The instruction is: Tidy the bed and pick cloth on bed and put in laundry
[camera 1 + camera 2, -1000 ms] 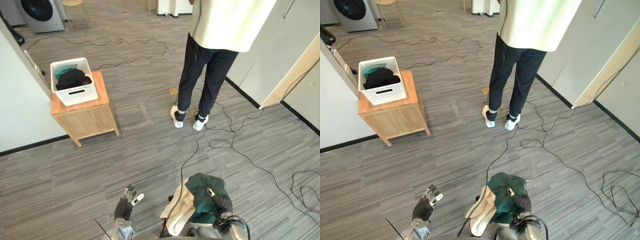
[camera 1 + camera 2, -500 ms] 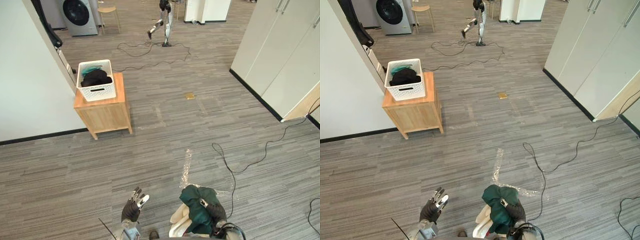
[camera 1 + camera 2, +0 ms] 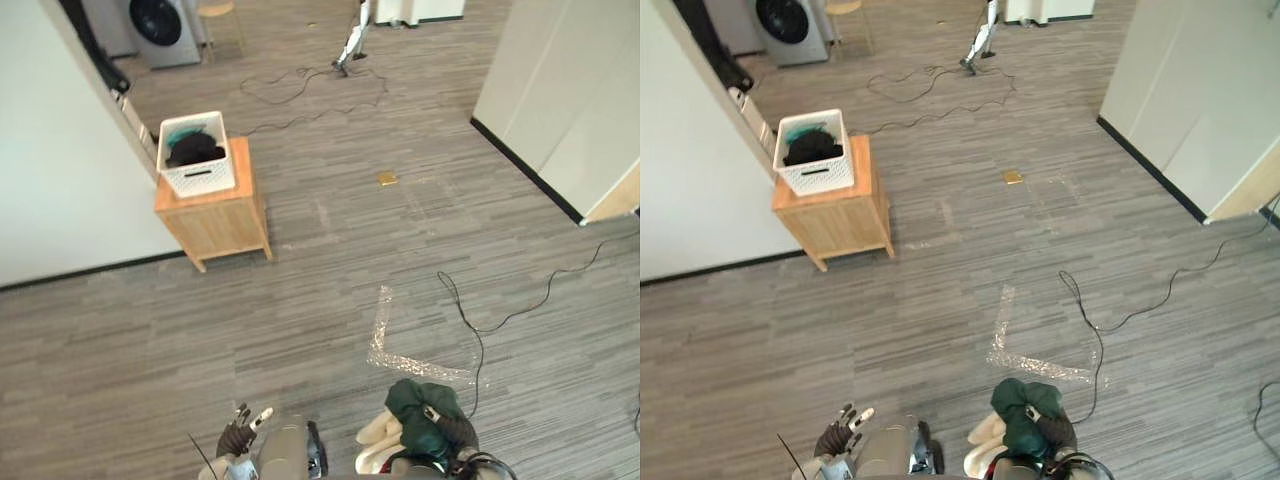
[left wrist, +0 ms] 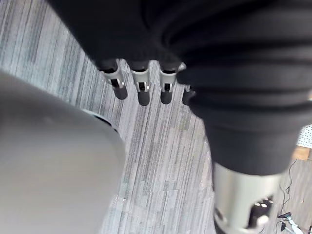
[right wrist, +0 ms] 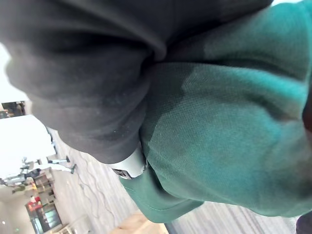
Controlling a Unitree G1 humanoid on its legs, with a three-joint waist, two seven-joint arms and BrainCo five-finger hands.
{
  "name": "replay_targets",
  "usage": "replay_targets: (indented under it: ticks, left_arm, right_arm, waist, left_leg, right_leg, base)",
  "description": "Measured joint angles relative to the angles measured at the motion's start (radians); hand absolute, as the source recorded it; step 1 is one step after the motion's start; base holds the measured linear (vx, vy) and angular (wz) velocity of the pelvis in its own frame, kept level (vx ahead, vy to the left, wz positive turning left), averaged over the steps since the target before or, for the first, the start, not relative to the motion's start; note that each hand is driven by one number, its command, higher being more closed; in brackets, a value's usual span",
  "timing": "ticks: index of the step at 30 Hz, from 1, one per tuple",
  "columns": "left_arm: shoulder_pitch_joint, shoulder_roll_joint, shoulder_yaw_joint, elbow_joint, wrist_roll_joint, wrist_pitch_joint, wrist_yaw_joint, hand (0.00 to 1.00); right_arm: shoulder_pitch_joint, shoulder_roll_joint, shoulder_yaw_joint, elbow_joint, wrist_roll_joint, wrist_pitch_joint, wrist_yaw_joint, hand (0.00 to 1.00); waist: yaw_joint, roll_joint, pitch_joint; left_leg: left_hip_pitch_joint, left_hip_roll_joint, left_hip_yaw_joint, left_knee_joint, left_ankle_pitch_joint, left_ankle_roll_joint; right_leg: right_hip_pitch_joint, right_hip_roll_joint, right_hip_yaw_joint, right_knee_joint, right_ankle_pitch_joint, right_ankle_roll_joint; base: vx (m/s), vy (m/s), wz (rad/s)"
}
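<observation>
Green cloth (image 3: pixel 412 405) bunched with cream cloth (image 3: pixel 375 432), both held at right hand (image 3: pixel 447 430); fingers clamped round bundle. Left hand (image 3: pixel 238 437) empty, fingers straight, apart. White basket (image 3: pixel 200 182) with dark clothes (image 3: pixel 192 148) sits on wooden cabinet (image 3: pixel 218 215), well apart from bundle.

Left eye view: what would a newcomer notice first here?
The dark green cloth bundle with a cream cloth beside it, gripped in the right hand at the bottom edge. Next, the white lattice laundry basket of dark clothes on the small wooden cabinet by the wall, upper left. The left hand hangs open, holding nothing.
</observation>
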Motion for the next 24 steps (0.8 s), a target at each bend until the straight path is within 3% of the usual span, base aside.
replay_targets:
  ticks: [3,5,6,7,8,9,10,12,14,16,17,19,20,21,22,23,24]
  left_arm:
    - [0.011,-0.012,0.004,0.000,0.005,-0.027,-0.025,0.00]
    - [0.015,-0.012,0.008,0.000,0.008,-0.034,-0.035,0.00]
    - [0.015,-0.015,0.013,-0.004,0.009,-0.034,-0.038,0.00]
    - [0.009,-0.010,0.013,-0.002,0.013,-0.030,-0.039,0.00]
    - [0.009,-0.006,0.011,-0.002,0.018,-0.028,-0.040,0.00]
    - [0.011,0.003,0.003,-0.005,0.020,-0.027,-0.044,0.00]
    - [0.013,0.003,0.001,-0.008,0.021,-0.026,-0.044,0.00]
    - [0.022,0.006,-0.045,-0.024,0.031,-0.025,-0.043,0.00]
    - [0.022,0.009,-0.068,-0.046,0.031,-0.019,-0.038,0.00]
    - [0.011,0.001,-0.074,-0.060,0.030,-0.006,-0.036,0.00]
    - [0.001,-0.005,-0.076,-0.060,0.030,0.003,-0.035,0.00]
    - [-0.007,-0.002,-0.077,-0.058,0.030,0.012,-0.036,0.00]
    - [-0.008,0.010,-0.076,-0.056,0.030,0.012,-0.037,0.00]
    - [-0.011,0.022,-0.076,-0.048,0.030,0.012,-0.037,0.00]
    - [-0.005,0.032,-0.075,-0.046,0.030,0.012,-0.037,0.00]
    - [0.000,0.050,-0.064,-0.039,0.030,0.016,-0.035,0.00]
    - [-0.002,0.053,-0.069,-0.039,0.030,0.016,-0.035,0.00]
  right_arm:
    - [0.018,-0.017,0.007,-0.008,-0.014,0.010,0.014,1.00]
    - [0.019,-0.022,0.014,-0.018,-0.014,0.011,0.014,1.00]
    - [0.021,-0.022,0.013,-0.026,-0.013,0.010,0.015,1.00]
    - [0.008,-0.016,0.013,-0.037,-0.014,0.010,0.015,1.00]
    - [0.005,-0.012,0.014,-0.044,-0.014,0.010,0.014,1.00]
    - [0.006,-0.003,0.017,-0.064,-0.014,0.010,0.013,1.00]
    - [0.006,0.000,0.019,-0.071,-0.014,0.010,0.012,1.00]
    - [-0.005,0.004,0.025,-0.103,-0.014,0.008,0.006,1.00]
    - [-0.004,0.005,0.026,-0.151,-0.013,0.004,-0.001,1.00]
    - [-0.002,0.003,0.021,-0.186,-0.012,-0.003,-0.009,1.00]
    - [-0.005,0.001,0.020,-0.188,-0.010,-0.011,-0.007,1.00]
    - [-0.002,0.003,0.019,-0.193,-0.004,-0.022,0.003,1.00]
    - [0.014,0.008,0.019,-0.199,-0.004,-0.030,0.014,1.00]
    - [0.032,0.017,0.018,-0.217,-0.003,-0.032,0.015,1.00]
    - [0.037,0.027,0.019,-0.221,-0.003,-0.032,0.017,1.00]
    - [0.032,0.037,0.019,-0.230,0.001,-0.032,0.018,1.00]
    - [0.035,0.031,0.011,-0.248,0.005,-0.032,0.018,1.00]
  waist:
    - [0.012,0.009,-0.008]
    - [0.013,-0.004,-0.055]
    - [0.013,-0.035,-0.076]
    - [0.012,-0.051,-0.079]
    - [0.010,-0.058,-0.079]
    - [0.009,-0.069,-0.077]
    - [0.011,-0.071,-0.075]
    - [0.008,-0.054,-0.070]
    - [-0.006,-0.049,-0.066]
    - [-0.025,-0.031,-0.052]
    - [-0.040,-0.012,-0.036]
    - [-0.044,0.001,-0.025]
    - [-0.044,-0.016,-0.024]
    - [-0.042,-0.038,-0.013]
    - [-0.041,-0.047,-0.010]
    - [-0.046,-0.076,-0.016]
    - [-0.052,-0.052,-0.022]
  left_leg:
    - [0.010,0.033,0.065,-0.045,0.004,0.018]
    - [-0.020,-0.003,0.105,-0.001,-0.033,0.079]
    - [-0.006,-0.042,0.122,-0.015,-0.049,0.106]
    - [0.010,-0.080,0.122,-0.021,-0.067,0.135]
    - [0.029,-0.099,0.123,-0.032,-0.073,0.145]
    - [0.085,-0.131,0.119,-0.068,-0.079,0.154]
    - [0.117,-0.141,0.118,-0.086,-0.082,0.159]
    - [0.235,-0.151,0.099,-0.152,-0.082,0.172]
    - [0.294,-0.150,0.065,-0.187,-0.081,0.172]
    - [0.341,-0.122,0.026,-0.209,-0.083,0.168]
    - [0.369,-0.086,0.001,-0.208,-0.085,0.164]
    - [0.408,-0.047,-0.032,-0.219,-0.090,0.133]
    - [0.436,-0.040,-0.054,-0.225,-0.102,0.098]
    - [0.475,-0.031,-0.066,-0.218,-0.137,0.040]
    - [0.492,-0.029,-0.077,-0.211,-0.156,0.012]
    - [0.521,0.000,-0.111,-0.182,-0.200,-0.016]
    - [0.523,0.032,-0.128,-0.160,-0.221,-0.030]
  right_leg:
    - [0.011,-0.002,0.040,-0.004,-0.027,0.036]
    - [0.009,-0.044,0.051,-0.009,-0.052,0.076]
    - [-0.031,-0.097,0.056,0.094,-0.078,0.110]
    - [-0.110,-0.142,0.068,0.327,-0.094,0.133]
    - [-0.146,-0.161,0.073,0.450,-0.072,0.136]
    - [-0.202,-0.186,0.076,0.646,0.005,0.134]
    - [-0.219,-0.195,0.070,0.720,0.019,0.127]
    - [-0.257,-0.199,-0.025,0.837,-0.011,0.056]
    - [-0.300,-0.191,-0.087,0.786,-0.050,0.037]
    - [-0.340,-0.158,-0.127,0.629,-0.084,0.035]
    - [-0.354,-0.121,-0.132,0.459,-0.078,0.043]
    - [-0.396,-0.098,-0.089,0.230,0.011,0.075]
    - [-0.407,-0.103,-0.029,0.086,0.106,0.102]
    - [-0.402,-0.117,0.044,0.000,0.195,0.131]
    - [-0.402,-0.127,0.073,-0.004,0.214,0.129]
    - [-0.406,-0.130,0.099,0.085,0.287,0.108]
    - [-0.429,-0.107,0.080,0.183,0.245,0.084]
  base:
    - [0.29,0.301,-0.40]
    - [0.44,0.305,-0.08]
    - [0.44,0.222,0.16]
    - [0.45,0.209,0.20]
    - [0.44,0.193,0.29]
    - [0.36,0.124,0.18]
    - [0.45,0.124,0.16]
    - [0.44,0.089,0.13]
    - [0.43,0.021,0.33]
    - [0.44,-0.061,0.51]
    - [0.42,-0.129,0.58]
    - [0.46,-0.195,0.61]
    - [0.53,-0.309,0.68]
    - [0.54,-0.351,0.71]
    - [0.51,-0.411,0.83]
    - [0.50,-0.449,0.82]
    - [0.60,-0.537,0.73]
